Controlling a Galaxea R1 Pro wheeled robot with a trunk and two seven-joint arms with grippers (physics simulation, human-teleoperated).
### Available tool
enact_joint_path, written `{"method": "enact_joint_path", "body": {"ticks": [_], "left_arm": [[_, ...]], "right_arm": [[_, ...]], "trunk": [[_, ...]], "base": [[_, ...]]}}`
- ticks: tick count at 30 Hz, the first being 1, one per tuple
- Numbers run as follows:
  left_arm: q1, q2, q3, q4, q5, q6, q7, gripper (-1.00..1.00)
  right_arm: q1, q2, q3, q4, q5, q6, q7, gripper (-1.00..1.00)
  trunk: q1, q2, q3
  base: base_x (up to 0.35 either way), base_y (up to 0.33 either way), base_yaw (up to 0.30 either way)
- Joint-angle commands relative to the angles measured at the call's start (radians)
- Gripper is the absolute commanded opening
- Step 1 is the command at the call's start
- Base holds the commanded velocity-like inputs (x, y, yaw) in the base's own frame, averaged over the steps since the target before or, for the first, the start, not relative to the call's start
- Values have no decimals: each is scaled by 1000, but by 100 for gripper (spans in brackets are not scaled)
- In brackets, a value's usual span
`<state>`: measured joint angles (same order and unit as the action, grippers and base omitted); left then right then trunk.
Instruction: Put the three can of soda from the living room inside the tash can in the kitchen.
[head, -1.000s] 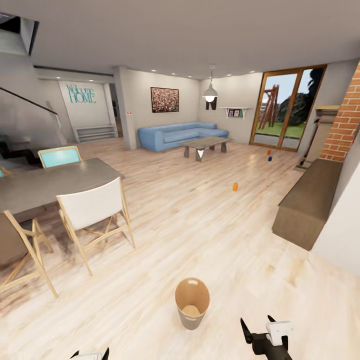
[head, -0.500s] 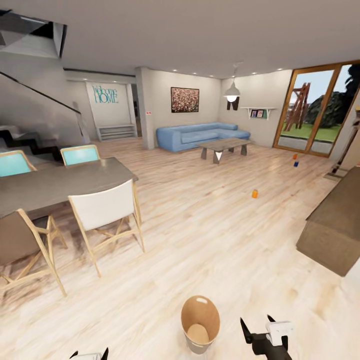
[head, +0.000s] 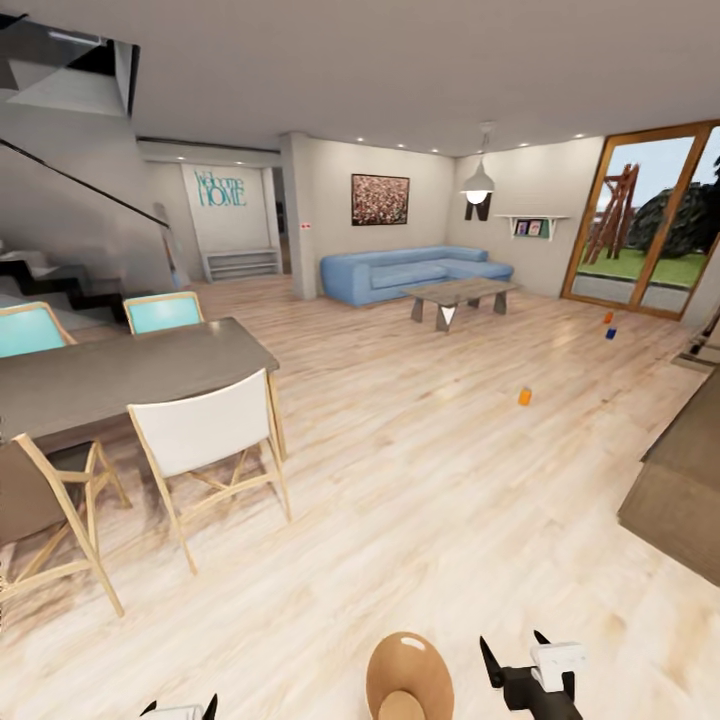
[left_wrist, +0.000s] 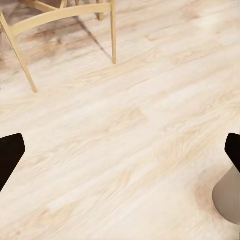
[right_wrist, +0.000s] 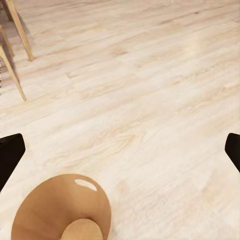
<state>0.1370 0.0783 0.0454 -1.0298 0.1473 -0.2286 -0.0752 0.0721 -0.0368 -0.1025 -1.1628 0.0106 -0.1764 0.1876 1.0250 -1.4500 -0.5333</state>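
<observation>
The trash can (head: 408, 680) stands on the pale wood floor at the bottom of the head view, its brown inside showing, between my two grippers. One orange soda can (head: 524, 397) stands alone on the floor in mid-room. Another orange can (head: 607, 317) and the dark blue can (head: 611, 333) stand close together far off by the glass door. My right gripper (head: 512, 645) is open and empty just right of the bin; its wrist view looks down at the bin's rim (right_wrist: 60, 210). My left gripper (head: 180, 706) is open and empty, with the bin's grey side (left_wrist: 227, 197) at the frame edge.
A dining table (head: 100, 370) with a white chair (head: 205, 430) and turquoise chairs is at the left. A low brown cabinet (head: 680, 480) lines the right side. Farther off are the blue sofa (head: 410, 272), a coffee table (head: 460, 295) and stairs (head: 60, 280).
The camera has moved: the whole scene shifted right and down, and the trash can slid toward the bottom edge. Both grippers hold the same pose.
</observation>
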Motion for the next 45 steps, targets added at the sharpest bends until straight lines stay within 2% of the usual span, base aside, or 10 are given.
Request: {"method": "enact_joint_path", "body": {"ticks": [1, 9, 15, 16, 20, 21, 29, 37, 41, 45], "left_arm": [[0, 0, 0, 0, 0, 0, 0, 100], [0, 1, 1, 6, -1, 1, 0, 100], [0, 1, 3, 8, -1, 2, 0, 100], [0, 1, 3, 8, -1, 2, 0, 100], [0, 1, 5, 8, -1, 3, 0, 100], [0, 1, 5, 8, -1, 4, 0, 100], [0, 1, 5, 8, -1, 5, -1, 100], [0, 0, 5, 7, -2, 8, -2, 100], [0, 0, 5, 8, -2, 9, -2, 100], [0, 0, 4, 8, -2, 9, -2, 100]], "right_arm": [[0, 0, 1, 0, 0, 0, 0, 100], [0, -1, 13, 11, -1, 3, 1, 100], [-1, 0, 70, 38, -1, 50, -2, 100], [-8, 12, 109, 49, -1, 163, -12, 100], [-46, 19, 127, 64, -4, 357, -41, 100], [-120, 18, 130, 74, -8, 501, -68, 100], [-333, 16, 131, 95, -14, 766, -83, 100], [-547, 9, 130, 327, -15, 827, -43, 100], [-742, -11, 129, 640, -15, 827, -38, 100], [-786, -11, 130, 713, -15, 827, -39, 100]], "trunk": [[0, 0, 0], [0, 0, 0], [0, 0, 0], [0, 0, 0], [0, 0, 0], [0, 0, 0], [23, -42, -19], [54, -98, -44], [69, -126, -56], [84, -154, -69]], "base": [[133, -2, 132], [48, -1, 159], [5, 0, 35], [1, 0, 8], [1, 0, 4], [0, 0, 2], [0, 0, 0], [0, 0, 0], [0, 0, 0], [0, 0, 0]]}}
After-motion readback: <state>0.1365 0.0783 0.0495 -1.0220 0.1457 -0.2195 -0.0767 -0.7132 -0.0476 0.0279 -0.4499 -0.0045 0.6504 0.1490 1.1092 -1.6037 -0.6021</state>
